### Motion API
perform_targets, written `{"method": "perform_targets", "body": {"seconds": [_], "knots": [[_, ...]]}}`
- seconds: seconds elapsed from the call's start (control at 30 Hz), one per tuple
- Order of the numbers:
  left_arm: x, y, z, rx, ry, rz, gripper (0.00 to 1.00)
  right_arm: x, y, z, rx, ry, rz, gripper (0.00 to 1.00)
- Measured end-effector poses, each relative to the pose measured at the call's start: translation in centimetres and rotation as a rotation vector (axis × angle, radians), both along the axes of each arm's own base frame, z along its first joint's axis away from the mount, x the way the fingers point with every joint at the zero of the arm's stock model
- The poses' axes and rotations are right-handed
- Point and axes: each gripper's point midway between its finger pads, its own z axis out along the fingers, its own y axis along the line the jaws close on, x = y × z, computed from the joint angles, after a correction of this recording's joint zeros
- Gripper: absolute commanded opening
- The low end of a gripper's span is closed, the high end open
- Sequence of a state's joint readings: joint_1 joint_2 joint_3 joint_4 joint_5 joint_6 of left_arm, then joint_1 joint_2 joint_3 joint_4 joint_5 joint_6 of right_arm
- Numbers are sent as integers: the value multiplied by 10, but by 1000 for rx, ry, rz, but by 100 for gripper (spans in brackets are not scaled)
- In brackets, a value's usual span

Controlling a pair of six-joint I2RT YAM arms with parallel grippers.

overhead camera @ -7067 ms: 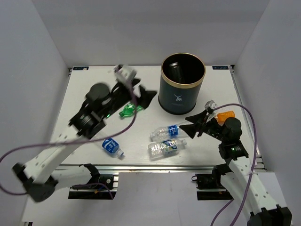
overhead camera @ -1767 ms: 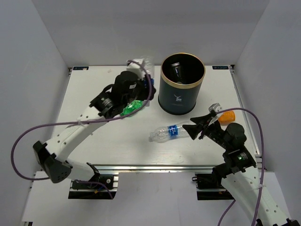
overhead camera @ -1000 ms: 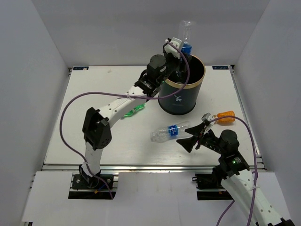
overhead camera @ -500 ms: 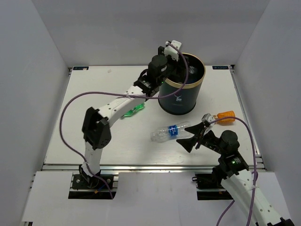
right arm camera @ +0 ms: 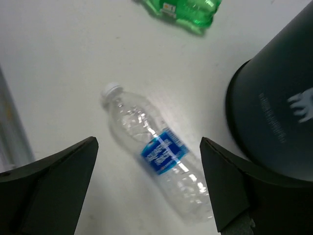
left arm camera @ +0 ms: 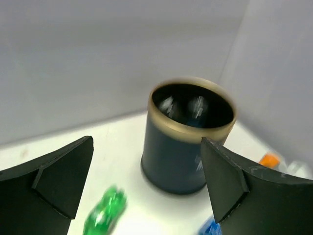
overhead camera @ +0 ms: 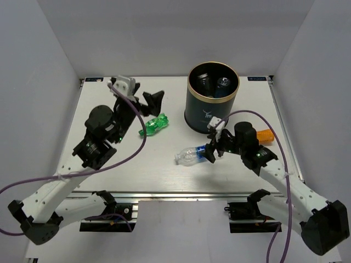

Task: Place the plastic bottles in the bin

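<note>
The left tool (overhead camera: pixel 145 97) hangs above the worktop (overhead camera: pixel 164 175), well to the left of the bin (overhead camera: pixel 211 112), with its jaws spread wide and nothing between them. Its wrist camera looks toward the bin's open mouth. Below it, the green bottle (overhead camera: pixel 153 125) lies on its side near the bin's left foot. I judge this to be the left arm's likely next pick, which would call for a descent and a grip across the body.

The step in hand looks like the right arm's pick. The clear bottle (overhead camera: pixel 192 154) with the blue label lies on its side just in front of the bin, cap pointing away from it. The right tool (overhead camera: pixel 210 151) is poised over the bottle's base end, jaws wide and holding nothing. I cannot tell whether a finger touches the bottle. The next move calls for lowering, closing on the body near the label, then lifting clear of the gold rim.

Inside the bin, at least two bottles (overhead camera: pixel 216 85) already show. The orange bottle (overhead camera: pixel 265 135) lies to the right of the bin, not yet collected.
</note>
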State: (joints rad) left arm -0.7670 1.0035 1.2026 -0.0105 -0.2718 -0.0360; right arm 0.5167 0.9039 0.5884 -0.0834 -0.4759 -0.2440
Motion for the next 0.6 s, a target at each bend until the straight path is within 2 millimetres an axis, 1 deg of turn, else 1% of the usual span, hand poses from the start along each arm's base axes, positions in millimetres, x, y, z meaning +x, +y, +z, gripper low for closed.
{"method": "perform_targets", "body": {"seconds": [0.07,0.1,0.17,0.23,0.27,0.3,0.33,0.4,0.43,0.5,0.6], "knots": [[-1,8,-35,38,60,27,100,12,5,12,-72,-85,22,90],[-1,9,-56,65,97,37,100,16,7,16,-106,-125,38,90],[3,11,-105,131,192,61,100,20,12,16,-190,-183,87,90],[3,13,-148,205,290,79,100,25,15,7,-292,-219,143,90],[4,13,-165,240,333,84,100,27,17,-1,-345,-223,172,90],[3,15,-175,265,364,90,100,28,17,-11,-393,-220,197,90],[2,17,-181,279,383,96,100,29,17,-22,-441,-208,224,90],[0,23,-183,289,396,118,100,27,12,-45,-548,-164,296,90],[-1,26,-183,292,397,128,100,27,10,-51,-578,-154,320,90],[-3,34,-178,287,385,152,100,27,7,-58,-625,-152,369,90],[-7,43,-170,272,366,171,100,28,4,-57,-665,-177,409,90]]}}
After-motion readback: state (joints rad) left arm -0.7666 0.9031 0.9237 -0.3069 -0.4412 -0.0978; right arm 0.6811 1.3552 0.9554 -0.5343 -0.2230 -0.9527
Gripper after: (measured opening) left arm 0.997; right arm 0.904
